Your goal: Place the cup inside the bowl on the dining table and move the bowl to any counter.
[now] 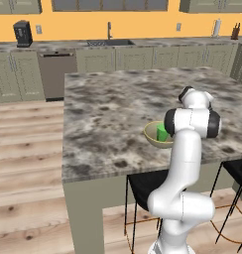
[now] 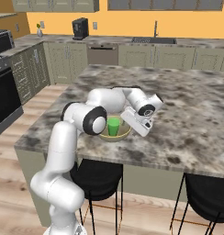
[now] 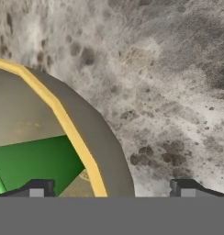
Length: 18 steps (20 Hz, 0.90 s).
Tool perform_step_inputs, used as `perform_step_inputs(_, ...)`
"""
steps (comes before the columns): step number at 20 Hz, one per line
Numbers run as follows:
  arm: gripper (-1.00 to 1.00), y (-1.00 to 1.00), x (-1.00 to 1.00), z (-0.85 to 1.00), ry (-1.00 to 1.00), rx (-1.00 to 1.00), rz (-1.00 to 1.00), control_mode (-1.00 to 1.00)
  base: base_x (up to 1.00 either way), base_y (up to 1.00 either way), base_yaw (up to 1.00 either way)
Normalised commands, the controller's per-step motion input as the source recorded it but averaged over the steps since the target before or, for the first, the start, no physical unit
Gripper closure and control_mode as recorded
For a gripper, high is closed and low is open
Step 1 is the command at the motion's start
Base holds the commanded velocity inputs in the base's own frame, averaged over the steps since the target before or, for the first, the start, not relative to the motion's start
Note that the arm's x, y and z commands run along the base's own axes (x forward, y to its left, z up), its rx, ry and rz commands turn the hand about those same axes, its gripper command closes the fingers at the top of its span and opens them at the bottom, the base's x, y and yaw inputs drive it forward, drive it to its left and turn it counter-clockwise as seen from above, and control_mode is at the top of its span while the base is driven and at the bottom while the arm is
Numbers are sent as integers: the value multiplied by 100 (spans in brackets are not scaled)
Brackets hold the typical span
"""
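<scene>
The olive-yellow bowl [image 1: 151, 135] [image 2: 123, 134] [image 3: 36, 119] sits near the front edge of the marble dining table [image 1: 108, 114] [image 2: 192, 119] [image 3: 169, 69]. The green cup [image 1: 162, 133] [image 2: 114, 126] [image 3: 36, 160] stands upright inside it. My gripper [image 3: 111, 189] is open and held low over the bowl's rim: one fingertip [image 3: 38, 188] is over the bowl's inside by the cup, the other [image 3: 187, 188] is outside over the table. Nothing is held. In the right base view my white hand [image 2: 139, 120] hangs at the bowl's right side. The arm's elbow hides part of the bowl in the left base view.
The counter [image 1: 157, 43] [image 2: 132, 42] with sage-green cabinets runs along the back wall, carrying a sink faucet [image 1: 109, 31] and a coffee machine [image 1: 23, 33] [image 2: 80, 28]. Black stools [image 1: 148, 186] [image 2: 98, 174] stand under the table's front edge. An oven [image 2: 3, 96] is at the left.
</scene>
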Motion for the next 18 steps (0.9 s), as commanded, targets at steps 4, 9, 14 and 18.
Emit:
perform_step_inputs(4, 100, 0, 0, 0, 0, 0, 0, -100, 0, 0, 0)
perform_step_inputs(9, 100, 0, 0, 0, 0, 0, 0, -100, 0, 0, 0)
perform_step_inputs(14, 100, 0, -3, 1, -5, 0, 0, -100, 0, 0, 0)
perform_step_inputs(18, 100, 0, -17, 14, -12, 0, 0, -100, 0, 0, 0)
